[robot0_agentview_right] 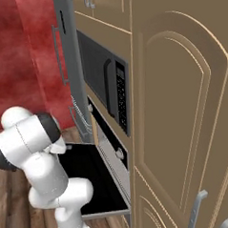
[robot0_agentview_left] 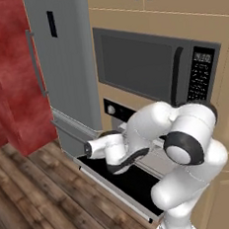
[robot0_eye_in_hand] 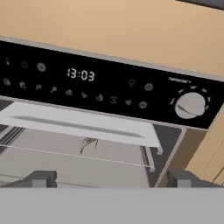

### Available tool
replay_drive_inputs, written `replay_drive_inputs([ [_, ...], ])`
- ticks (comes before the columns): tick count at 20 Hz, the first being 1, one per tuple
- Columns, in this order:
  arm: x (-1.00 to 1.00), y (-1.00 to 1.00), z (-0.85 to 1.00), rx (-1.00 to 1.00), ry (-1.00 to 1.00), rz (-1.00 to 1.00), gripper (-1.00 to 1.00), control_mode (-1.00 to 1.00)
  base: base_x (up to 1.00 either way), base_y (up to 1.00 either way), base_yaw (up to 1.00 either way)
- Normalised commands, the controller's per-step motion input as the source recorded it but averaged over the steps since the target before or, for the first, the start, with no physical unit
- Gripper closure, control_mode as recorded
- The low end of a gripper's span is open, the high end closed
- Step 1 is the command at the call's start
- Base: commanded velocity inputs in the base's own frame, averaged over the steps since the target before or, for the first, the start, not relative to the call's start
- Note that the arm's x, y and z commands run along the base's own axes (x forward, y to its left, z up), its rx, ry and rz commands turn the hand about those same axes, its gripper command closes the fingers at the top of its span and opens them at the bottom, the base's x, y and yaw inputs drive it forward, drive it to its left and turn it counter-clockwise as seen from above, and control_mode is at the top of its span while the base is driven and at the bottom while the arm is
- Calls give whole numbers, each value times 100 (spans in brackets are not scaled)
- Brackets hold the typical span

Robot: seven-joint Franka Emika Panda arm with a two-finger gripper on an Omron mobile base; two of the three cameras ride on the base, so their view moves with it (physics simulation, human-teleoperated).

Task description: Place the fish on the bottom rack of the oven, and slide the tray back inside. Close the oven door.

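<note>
The gripper point(robot0_eye_in_hand: 111, 178) hangs before the open oven with its two dark fingertips point(robot0_eye_in_hand: 41, 178) standing wide apart and nothing between them. In the left base view the tall grey fridge point(robot0_agentview_left: 65, 66) stands at the left with red wall beside it, and wooden cabinets frame the appliances on the right. The oven point(robot0_agentview_left: 118, 120) sits low in that cabinet wall, under the dark microwave point(robot0_agentview_left: 151, 66) with its keypad. The oven door point(robot0_agentview_left: 124, 181) is let down flat, its dark glass facing up over the wooden floor, and the white arm reaches over it toward the cavity; the right base view shows the same door point(robot0_agentview_right: 88, 177) lying open. In the hand view the black control strip point(robot0_eye_in_hand: 105, 85) runs across the top, showing a lit clock and a round silver knob point(robot0_eye_in_hand: 189, 105) at the right. Below it the wire-grid rack point(robot0_eye_in_hand: 78, 146) sits in the cavity. On it lies a small faint shape, too dim to tell whether it is the fish.
</note>
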Motion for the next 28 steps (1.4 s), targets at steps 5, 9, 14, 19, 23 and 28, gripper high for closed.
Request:
replay_drive_inputs([
  [5, -100, 87, 20, -5, -6, -7, -100, -100, 0, 0, 0],
  [9, -89, 91, 5, -4, -1, -12, -100, -100, 0, 0, 0],
  [14, -88, 97, 0, -6, -8, -12, -100, -100, 0, 0, 0],
  [19, -92, 84, 0, -6, -21, -9, -100, -100, 0, 0, 0],
  [23, -89, 52, -21, -5, -30, -3, -100, -100, 0, 0, 0],
  [28, -76, 10, -49, -2, -36, 0, -100, -100, 0, 0, 0],
])
